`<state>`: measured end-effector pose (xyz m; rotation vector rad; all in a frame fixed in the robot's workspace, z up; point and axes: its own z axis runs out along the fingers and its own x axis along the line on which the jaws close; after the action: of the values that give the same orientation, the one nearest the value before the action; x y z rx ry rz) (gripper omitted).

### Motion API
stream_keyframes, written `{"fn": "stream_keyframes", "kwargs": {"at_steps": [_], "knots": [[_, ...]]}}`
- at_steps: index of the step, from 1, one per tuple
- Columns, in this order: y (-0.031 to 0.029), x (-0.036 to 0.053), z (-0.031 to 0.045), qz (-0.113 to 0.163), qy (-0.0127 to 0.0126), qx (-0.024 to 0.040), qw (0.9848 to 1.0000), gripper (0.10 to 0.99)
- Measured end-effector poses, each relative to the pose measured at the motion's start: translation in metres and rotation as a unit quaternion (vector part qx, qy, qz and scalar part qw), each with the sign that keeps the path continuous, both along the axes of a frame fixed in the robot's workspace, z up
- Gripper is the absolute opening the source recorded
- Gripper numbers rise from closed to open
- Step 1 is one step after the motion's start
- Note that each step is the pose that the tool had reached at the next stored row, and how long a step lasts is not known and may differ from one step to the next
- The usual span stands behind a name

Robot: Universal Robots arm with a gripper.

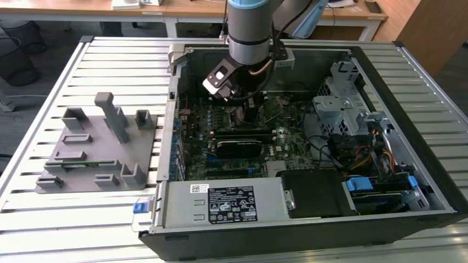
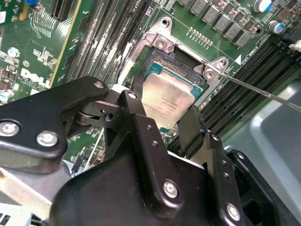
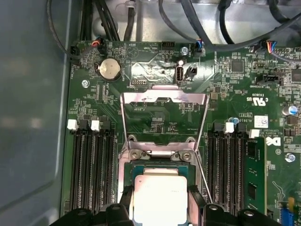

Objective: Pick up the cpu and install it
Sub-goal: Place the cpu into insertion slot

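Grip: black metal two-finger gripper point(image 2: 162, 115), jaws closed on opposite side edges of small flat square silver-topped cpu point(image 2: 168, 99). Position: over open metal-framed socket point(image 2: 162, 44) near middle of green motherboard point(image 2: 37, 52); seated or just above, cannot tell which. Handling: likely light, rigid, thin, slick lid, fragile underside; edges only, kept level. Beyond: raised steel load plate point(image 3: 162, 98), all inside black open computer case point(image 1: 292, 241).

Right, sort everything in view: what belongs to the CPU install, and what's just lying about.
In the job: the cpu at the CPU socket; the end effector at the cpu; the open load plate; the motherboard.

Just lying about: the grey plastic fixture outside the case; the coin cell battery; the power supply; the drive cage.
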<state>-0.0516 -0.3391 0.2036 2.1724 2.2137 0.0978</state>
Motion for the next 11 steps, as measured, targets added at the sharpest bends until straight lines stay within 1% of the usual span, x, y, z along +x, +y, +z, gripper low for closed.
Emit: {"fn": "stream_keyframes", "kwargs": {"at_steps": [4, 11], "knots": [[0.0002, -0.0003, -0.0043, 0.000, 0.0000, 0.0000, 1.0000, 0.541], [0.0007, -0.0006, -0.0091, 0.000, 0.0002, 0.0000, 1.0000, 0.541]]}}
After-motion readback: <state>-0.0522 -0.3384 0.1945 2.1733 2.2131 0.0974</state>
